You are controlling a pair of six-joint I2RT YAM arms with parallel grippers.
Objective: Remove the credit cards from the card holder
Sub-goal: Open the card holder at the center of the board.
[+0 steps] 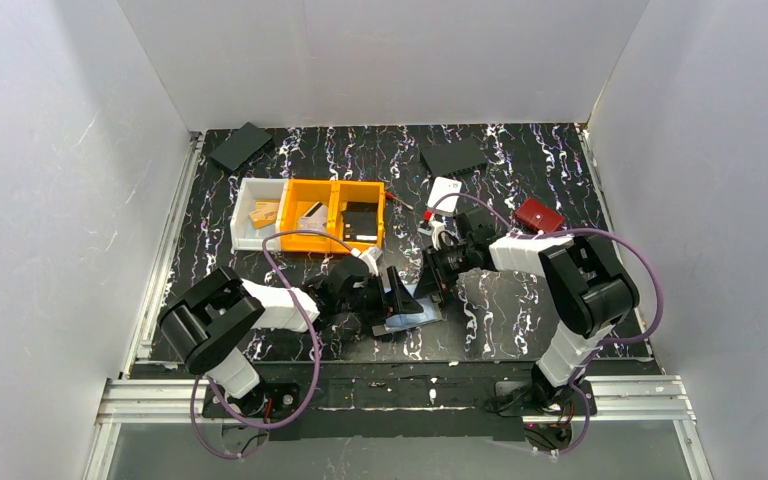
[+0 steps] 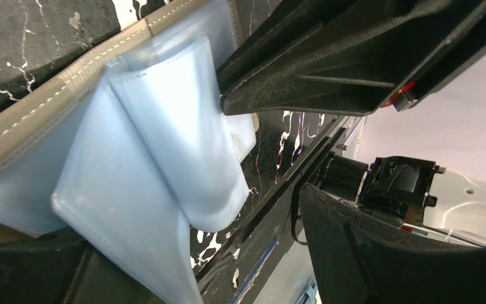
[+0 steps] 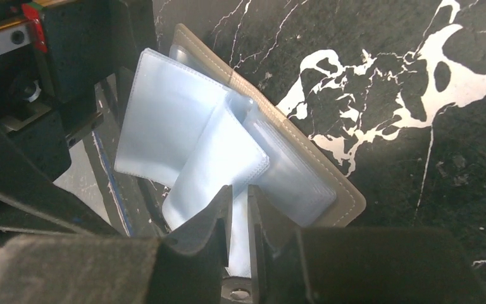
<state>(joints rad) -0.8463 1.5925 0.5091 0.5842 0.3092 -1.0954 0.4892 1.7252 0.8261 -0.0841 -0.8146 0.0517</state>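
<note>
The right gripper (image 3: pixel 239 206), jaws nearly closed, is over a translucent pale-blue sleeve (image 3: pixel 218 161) of the stitched taupe card holder (image 3: pixel 336 204) lying directly beneath it. The left gripper (image 1: pixel 397 295) stands open beside the holder. Black marbled table (image 1: pixel 520 310), white walls (image 1: pixel 380 60).

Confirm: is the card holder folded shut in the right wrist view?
No, the card holder lies spread open, its pale blue sleeves fanned out from the taupe cover.

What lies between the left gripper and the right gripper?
The open card holder, its pale blue sleeves fanned out; the right gripper is slightly open at one. The top view shows this, the wrist views closer.
</note>
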